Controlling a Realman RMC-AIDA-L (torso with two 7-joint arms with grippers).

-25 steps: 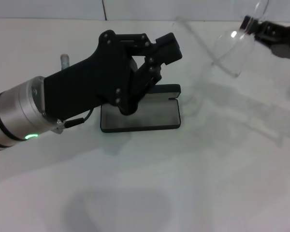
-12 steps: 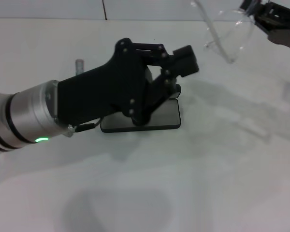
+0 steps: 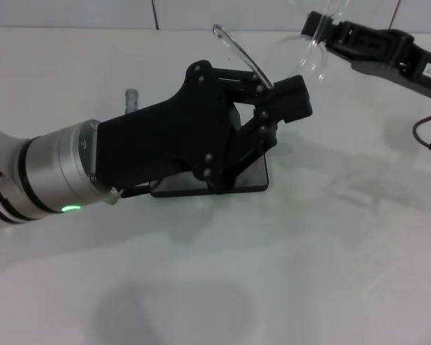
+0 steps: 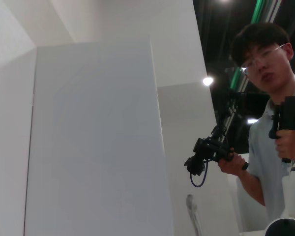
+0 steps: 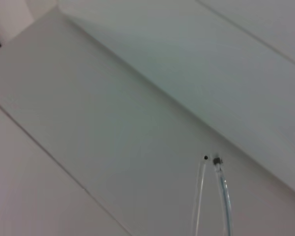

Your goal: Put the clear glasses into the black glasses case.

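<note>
The black glasses case (image 3: 246,180) lies open on the white table (image 3: 323,251), and only its grey-lined front part shows under my left arm. My left gripper (image 3: 293,100) hangs well above the case, covering most of it. Up at the far right, my right gripper (image 3: 333,33) is shut on the clear glasses (image 3: 317,46) and holds them in the air. One thin temple arm reaches left over my left gripper. In the right wrist view two clear temple arms (image 5: 222,191) stick out in front of the white wall.
A small grey post (image 3: 131,98) stands on the table behind my left arm. A cable (image 3: 425,136) loops at the right edge. The left wrist view shows a white wall panel (image 4: 93,147) and a person (image 4: 265,123) holding handles.
My right gripper has carried the glasses left and toward the case, so they now hang above my left gripper. My left arm has moved right over the case.
</note>
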